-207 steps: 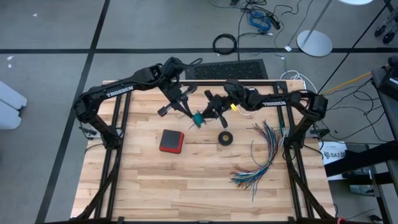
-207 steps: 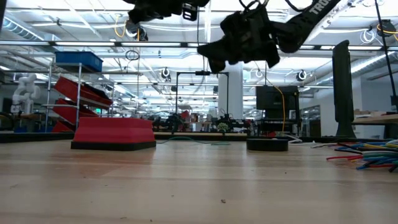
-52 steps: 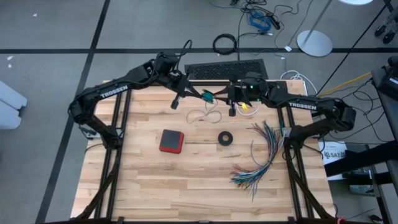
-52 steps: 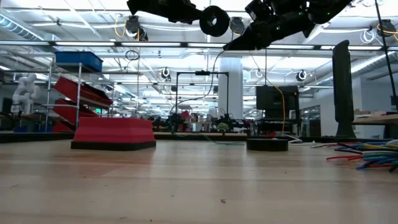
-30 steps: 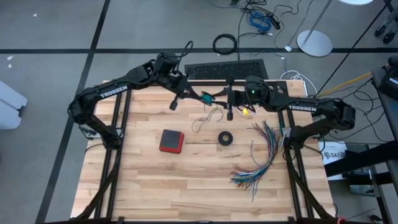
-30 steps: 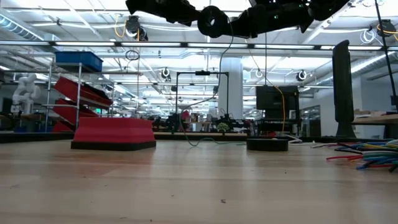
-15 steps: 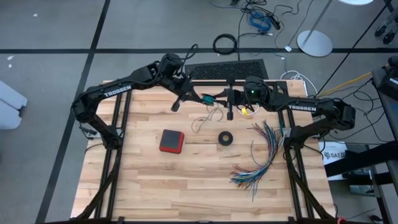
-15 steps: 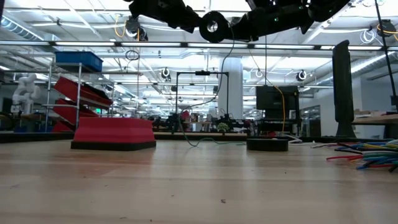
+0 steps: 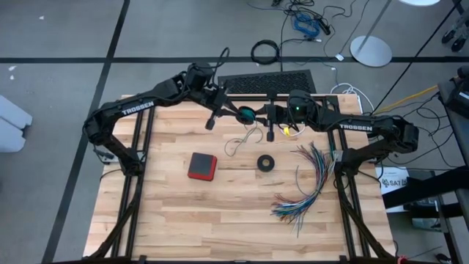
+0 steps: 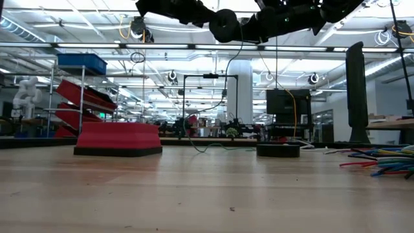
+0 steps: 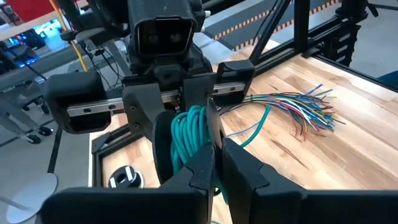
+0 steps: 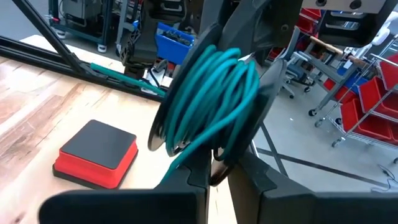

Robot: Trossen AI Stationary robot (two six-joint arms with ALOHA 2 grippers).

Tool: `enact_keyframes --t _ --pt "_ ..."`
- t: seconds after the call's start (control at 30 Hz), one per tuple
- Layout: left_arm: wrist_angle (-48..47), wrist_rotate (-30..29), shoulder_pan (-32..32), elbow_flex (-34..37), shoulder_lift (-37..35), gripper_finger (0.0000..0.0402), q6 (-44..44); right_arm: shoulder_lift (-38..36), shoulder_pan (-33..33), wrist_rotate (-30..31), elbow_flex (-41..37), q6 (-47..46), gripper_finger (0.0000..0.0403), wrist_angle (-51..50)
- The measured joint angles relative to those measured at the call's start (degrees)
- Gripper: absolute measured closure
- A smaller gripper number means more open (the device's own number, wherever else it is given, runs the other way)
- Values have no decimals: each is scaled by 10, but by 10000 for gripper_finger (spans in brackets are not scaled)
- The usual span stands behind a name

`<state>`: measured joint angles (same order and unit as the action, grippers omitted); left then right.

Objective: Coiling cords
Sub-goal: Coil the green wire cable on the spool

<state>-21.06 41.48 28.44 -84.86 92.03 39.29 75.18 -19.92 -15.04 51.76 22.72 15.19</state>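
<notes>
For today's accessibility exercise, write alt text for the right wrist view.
A coil of teal-green cord fills the centre, pinched between the right tool and the left tool opposite. Below, a red block with a black top lies on the wooden table.

Bare wooden table (image 9: 220, 213) lay open across the near half. Obstacles: a red, black-topped square block (image 9: 201, 166), a small black tape ring (image 9: 265, 163) beside it, and fanned multicoloured wires (image 9: 311, 183) along the right edge.

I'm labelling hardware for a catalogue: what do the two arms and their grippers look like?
Both arms are matte black, jointed tubular links with white TROSSEN lettering on the left arm and right arm. The left gripper and right gripper have dark, flat angular fingers.
</notes>
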Motion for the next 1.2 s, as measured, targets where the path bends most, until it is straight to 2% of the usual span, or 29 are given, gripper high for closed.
enact_keyframes --t 0.23,0.33,0.67,0.73,0.93,1.0,1.2 --pt "5 -4 -6 0 0 370 -3 0 4 2 0 4 372 0" --pt "29 -3 -7 0 0 370 -30 0 9 8 1 11 372 5" --pt "48 7 -13 -1 13 371 -45 0 38 73 1 40 372 15" --pt "45 6 -15 -1 15 381 -44 0 39 81 1 44 372 10" --pt "31 13 -13 0 17 397 -5 0 40 100 2 46 372 -13" --pt "13 31 -11 0 17 398 16 0 40 102 2 51 371 -27" --pt "-47 31 -1 0 19 400 71 -5 24 95 3 47 352 -61"
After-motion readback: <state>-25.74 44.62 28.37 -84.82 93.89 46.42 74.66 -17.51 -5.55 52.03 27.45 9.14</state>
